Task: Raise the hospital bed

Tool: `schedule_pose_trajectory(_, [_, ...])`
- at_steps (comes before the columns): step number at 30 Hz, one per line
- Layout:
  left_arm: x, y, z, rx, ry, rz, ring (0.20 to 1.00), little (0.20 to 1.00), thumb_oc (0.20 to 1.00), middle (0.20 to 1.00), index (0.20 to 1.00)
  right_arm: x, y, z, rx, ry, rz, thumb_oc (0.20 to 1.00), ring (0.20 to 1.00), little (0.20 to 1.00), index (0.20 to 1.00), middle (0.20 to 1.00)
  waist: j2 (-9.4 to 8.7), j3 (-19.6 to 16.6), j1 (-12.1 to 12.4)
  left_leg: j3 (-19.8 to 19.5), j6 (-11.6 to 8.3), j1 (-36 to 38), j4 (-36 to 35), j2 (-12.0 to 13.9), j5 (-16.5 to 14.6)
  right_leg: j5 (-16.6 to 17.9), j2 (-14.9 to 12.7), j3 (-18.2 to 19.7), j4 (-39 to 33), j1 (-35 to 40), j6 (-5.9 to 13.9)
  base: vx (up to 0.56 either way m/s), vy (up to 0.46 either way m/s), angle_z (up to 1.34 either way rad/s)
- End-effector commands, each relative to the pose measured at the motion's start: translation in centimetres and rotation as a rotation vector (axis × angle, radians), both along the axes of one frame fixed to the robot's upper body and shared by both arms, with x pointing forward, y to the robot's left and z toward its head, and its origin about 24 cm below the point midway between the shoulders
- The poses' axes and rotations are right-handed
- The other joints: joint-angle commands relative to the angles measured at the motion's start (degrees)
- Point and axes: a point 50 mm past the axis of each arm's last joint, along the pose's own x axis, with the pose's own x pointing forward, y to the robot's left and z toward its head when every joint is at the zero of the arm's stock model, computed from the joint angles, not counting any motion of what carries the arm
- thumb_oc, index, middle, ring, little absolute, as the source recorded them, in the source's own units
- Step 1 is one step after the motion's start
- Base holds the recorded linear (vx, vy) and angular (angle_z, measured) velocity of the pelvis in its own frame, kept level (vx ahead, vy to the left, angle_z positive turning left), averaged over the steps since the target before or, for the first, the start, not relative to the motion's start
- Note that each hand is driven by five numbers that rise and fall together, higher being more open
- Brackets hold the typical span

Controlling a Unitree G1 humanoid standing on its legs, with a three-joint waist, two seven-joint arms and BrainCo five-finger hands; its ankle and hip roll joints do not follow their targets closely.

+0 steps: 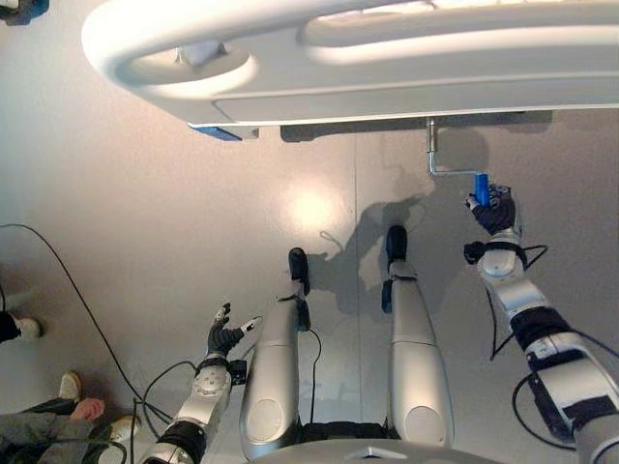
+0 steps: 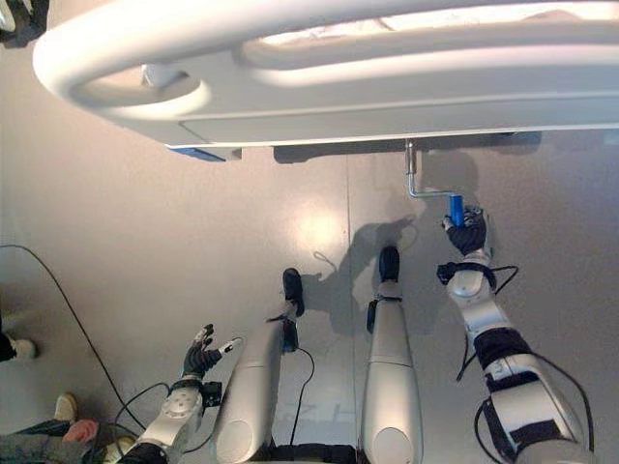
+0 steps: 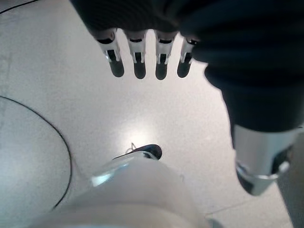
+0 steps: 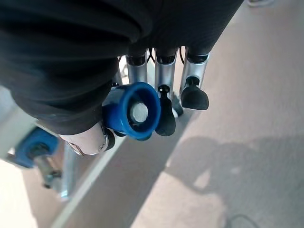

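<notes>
The white footboard of the hospital bed (image 1: 387, 87) spans the top of the eye views. Under its edge a metal crank (image 1: 432, 155) hangs down and bends to a blue handle (image 1: 481, 186). My right hand (image 1: 495, 210) is at that handle, and in the right wrist view its fingers (image 4: 166, 71) curl round the blue handle (image 4: 133, 114). My left hand (image 1: 225, 335) hangs low at the lower left, away from the bed, with its fingers (image 3: 137, 59) straight and nothing in them.
A flat blue piece (image 1: 218, 132) shows under the bed's left corner. A person's shoes (image 1: 73, 387) and leg stand at the lower left edge. Grey floor (image 1: 145, 222) lies open between me and the bed.
</notes>
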Motion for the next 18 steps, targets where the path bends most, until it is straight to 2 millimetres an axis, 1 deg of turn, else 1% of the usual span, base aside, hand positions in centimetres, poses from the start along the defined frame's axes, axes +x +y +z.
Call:
schedule_pose_trajectory(1, [-2.8,0.2,-1.0,-0.003,0.051,-0.001,1.0,1.0,1.0,1.0,1.0,-1.8,-9.5,7.5,-0.157,-0.09,-0.351,0.2,0.2,0.2,0.2,0.2,0.67,-1.4,-0.8,-2.5,-0.99,-5.4,6.8,0.7,2.9,-3.6,2.2,-2.3,8.3,-1.0,-0.01,-0.05,-0.078,0.06])
schedule_pose_trajectory(2, [-2.7,0.4,-0.9,0.001,0.046,-0.008,1.0,1.0,1.0,1.0,1.0,-1.8,-9.6,7.0,-0.183,-0.033,-0.35,0.2,0.2,0.2,0.2,0.2,0.59,-1.4,-0.6,-2.6,-1.02,-6.5,8.4,0.7,2.4,-4.2,2.1,-2.4,9.7,-2.0,-0.21,-0.07,-0.107,0.12])
schedule_pose_trajectory(3, [-2.6,0.6,-0.6,0.002,0.034,-0.009,1.0,1.0,1.0,1.0,1.0,-1.6,-9.4,6.8,-0.188,-0.012,-0.34,0.2,0.2,0.2,0.2,0.2,0.4,-1.4,-0.5,-2.8,-1.11,-7.8,10.2,0.8,2.0,-4.6,2.0,-2.6,11.1,-2.8,-0.39,-0.03,-0.055,0.17])
schedule_pose_trajectory(4, [-2.6,0.6,-0.6,0.002,0.034,-0.009,1.0,1.0,1.0,1.0,1.0,-1.6,-9.4,6.8,-0.188,-0.012,-0.34,0.2,0.2,0.2,0.2,0.2,0.4,-1.4,-0.5,-2.8,-1.11,-7.8,10.3,0.8,2.0,-4.6,2.0,-2.6,11.1,-2.8,-0.39,-0.02,-0.066,0.29])
schedule_pose_trajectory(5, [-2.3,1.0,-0.3,0.002,0.022,-0.009,1.0,1.0,1.0,1.0,1.0,-2.0,-9.9,5.1,-0.174,0.087,-0.352,0.2,0.2,0.2,0.2,0.2,0.33,-1.4,0.3,-3.4,-0.95,-10.2,13.4,0.9,1.0,-5.8,2.0,-3.0,14.4,-5.3,-0.58,-0.01,-0.037,0.27])
schedule_pose_trajectory(6, [-2.3,1.1,-0.3,0.002,0.021,-0.008,1.0,1.0,1.0,1.0,1.0,-2.0,-9.9,5.1,-0.174,0.087,-0.352,0.2,0.2,0.2,0.2,0.2,0.34,-1.4,0.2,-3.4,-0.95,-10.3,13.5,0.9,0.9,-5.8,2.0,-3.0,14.4,-5.4,-0.58,-0.01,-0.064,0.3])
schedule_pose_trajectory(7, [-2.1,1.4,-0.1,0.003,0.013,0.0,1.0,1.0,1.0,1.0,1.0,-1.8,-9.5,4.3,-0.17,0.127,-0.337,0.2,0.2,0.2,0.2,0.2,-0.14,-1.4,0.7,-3.7,-0.92,-14.0,18.9,0.8,-0.8,-7.0,1.6,-3.6,18.5,-8.1,-0.57,-0.01,-0.019,0.19])
schedule_pose_trajectory(8, [-2.0,1.4,0.0,-0.006,0.003,0.006,1.0,1.0,1.0,1.0,1.0,-1.7,-9.3,4.1,-0.161,0.133,-0.332,0.2,0.2,0.2,0.2,0.2,-0.23,-1.4,1.0,-4.0,-0.7,-15.6,20.8,0.9,-1.5,-7.8,1.7,-3.9,20.7,-9.8,-0.6,0.07,-0.012,0.11])
schedule_pose_trajectory(9, [-2.8,1.4,-0.3,-0.013,0.021,0.016,1.0,1.0,1.0,1.0,1.0,-2.0,-9.1,2.8,-0.162,0.17,-0.326,0.2,0.2,0.2,0.2,0.2,-0.36,-1.4,1.1,-4.2,-0.69,-15.5,24.5,0.8,-4.6,-10.6,1.4,-4.0,24.3,-9.5,-0.33,0.06,0.029,-0.01])
schedule_pose_trajectory(10, [-2.6,1.2,-0.2,-0.018,0.016,0.012,1.0,1.0,1.0,1.0,1.0,-2.0,-9.0,2.5,-0.163,0.19,-0.319,0.2,0.2,0.2,0.2,0.2,-0.45,-1.4,1.4,-4.5,-0.5,-17.7,26.4,0.6,-4.9,-10.6,1.2,-4.2,25.9,-11.4,-0.23,0.09,0.038,-0.02])
schedule_pose_trajectory(11, [-2.8,1.0,-0.2,-0.027,0.012,0.009,1.0,1.0,1.0,1.0,1.0,-1.7,-8.7,2.7,-0.164,0.182,-0.309,0.2,0.2,0.2,0.2,0.2,-0.34,-1.4,1.6,-4.6,-0.33,-19.4,29.2,0.7,-6.6,-11.9,1.2,-4.4,28.5,-13.0,-0.02,0.0,0.064,0.0])
schedule_pose_trajectory(12, [-2.7,0.8,-0.1,-0.029,0.009,0.007,1.0,1.0,1.0,1.0,1.0,-1.5,-8.4,2.6,-0.173,0.192,-0.295,0.2,0.2,0.2,0.2,0.2,-0.19,-1.4,1.9,-4.7,-0.24,-21.4,30.5,0.6,-6.4,-11.8,1.2,-4.4,30.1,-15.2,0.0,0.04,0.072,-0.02])
schedule_pose_trajectory(13, [-3.1,0.8,-0.4,-0.027,0.025,0.001,1.0,1.0,1.0,1.0,1.0,-1.7,-8.5,2.0,-0.179,0.225,-0.299,0.2,0.2,0.2,0.2,0.2,-0.1,-1.4,2.1,-4.6,-0.07,-23.1,34.0,0.6,-8.4,-13.4,1.0,-4.3,32.8,-16.6,0.04,0.01,0.062,-0.07])
schedule_pose_trajectory(15, [-3.3,0.6,-0.5,-0.03,0.032,-0.003,1.0,1.0,1.0,1.0,1.0,-1.2,-7.9,2.1,-0.17,0.224,-0.281,0.2,0.2,0.2,0.2,0.2,0.03,-1.4,2.7,-4.8,0.11,-26.8,37.8,0.5,-9.6,-14.5,0.4,-4.5,36.1,-19.4,-0.05,0.01,0.025,-0.17])
schedule_pose_trajectory(16, [-3.3,0.5,-0.5,-0.027,0.038,-0.008,1.0,1.0,1.0,1.0,1.0,-1.3,-7.9,1.6,-0.162,0.247,-0.284,0.2,0.2,0.2,0.2,0.2,0.31,-1.4,3.1,-5.2,0.25,-28.4,39.7,0.4,-10.3,-14.9,0.0,-4.6,37.4,-20.5,-0.08,0.01,0.033,-0.15])
schedule_pose_trajectory(18, [-3.2,0.3,-0.4,-0.035,0.03,-0.011,1.0,1.0,1.0,1.0,1.0,-1.1,-7.5,1.3,-0.143,0.26,-0.277,0.2,0.2,0.2,0.2,0.2,1.06,-1.4,3.7,-5.6,0.66,-31.0,42.7,0.6,-11.3,-15.8,-0.8,-5.0,40.4,-22.8,0.04,0.01,0.062,0.04])
